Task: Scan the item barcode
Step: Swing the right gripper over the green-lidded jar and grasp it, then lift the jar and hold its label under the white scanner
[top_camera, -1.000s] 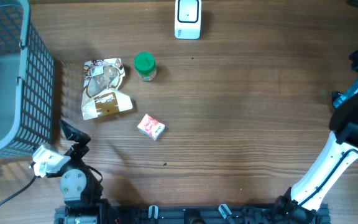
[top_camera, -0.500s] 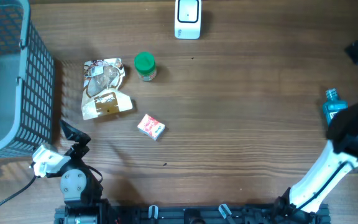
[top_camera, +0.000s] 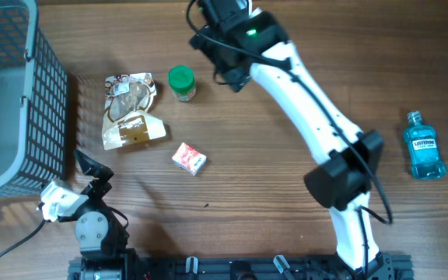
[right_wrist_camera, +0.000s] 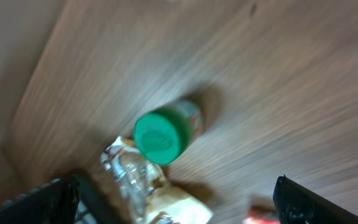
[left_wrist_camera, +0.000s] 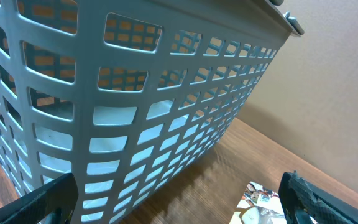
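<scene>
Both the left claw [top_camera: 92, 168] and right claw [top_camera: 225, 74] stood wide and empty, the right near the green-capped jar [top_camera: 181, 79], so grasping seemed underway, next needing descent around it.

Right arm [top_camera: 309, 101]: reaches from the bottom edge, right of centre, diagonally to top centre of the overhead frame, elbow bent at mid-right. Right gripper [right_wrist_camera: 176, 204]: fingers spread wide, nothing between them. Left arm [top_camera: 92, 225]: folded in the lower left corner. Left gripper [left_wrist_camera: 179, 202]: fingers wide apart, empty.
</scene>
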